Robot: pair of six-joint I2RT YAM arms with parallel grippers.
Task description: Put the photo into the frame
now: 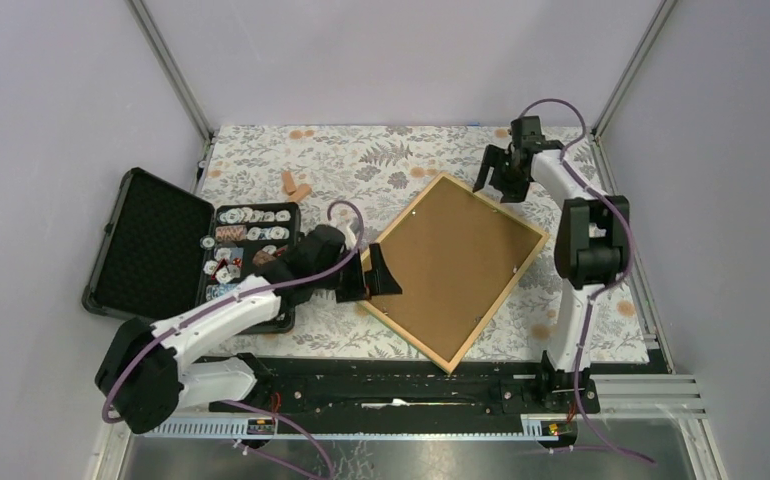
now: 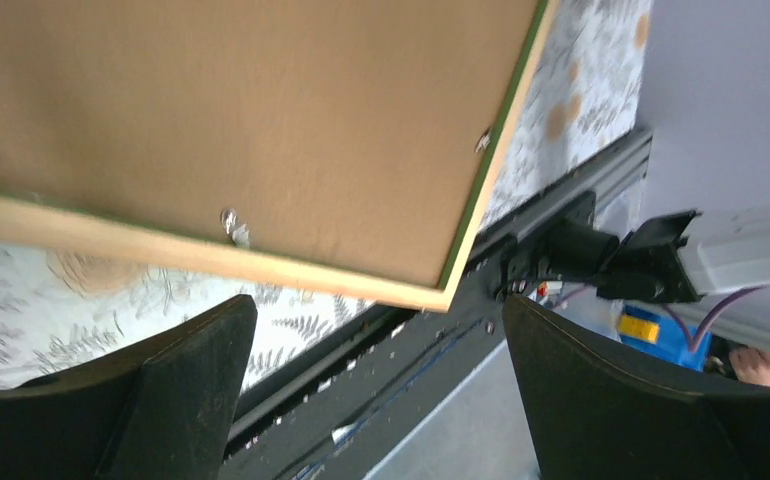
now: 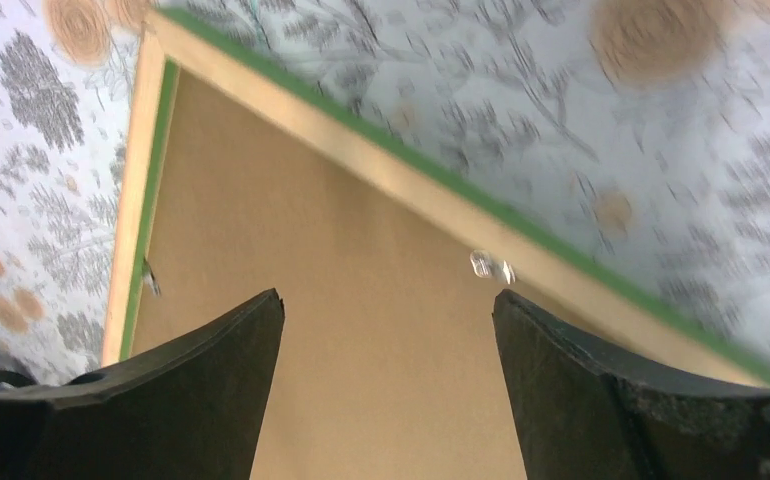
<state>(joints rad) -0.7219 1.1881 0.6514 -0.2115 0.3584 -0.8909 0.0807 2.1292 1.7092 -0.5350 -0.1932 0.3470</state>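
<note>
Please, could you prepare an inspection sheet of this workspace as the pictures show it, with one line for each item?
Surface: table under a grey-and-orange floral cloth, lying flat.
Job's things: thin rectangular frame with light wood back and green edge lies back up, aslant at the centre; plain brown backing board sits in it; the photo is not seen.
Clutter: open black case of poker chips at the left; two small orange pieces at the far side.
Grippers: left gripper open, empty, at the frame's left edge; right gripper open, empty, above its far corner.
Cables: purple cable looped on each arm.
Surroundings: plain pale walls; black rail at the near edge.
</note>
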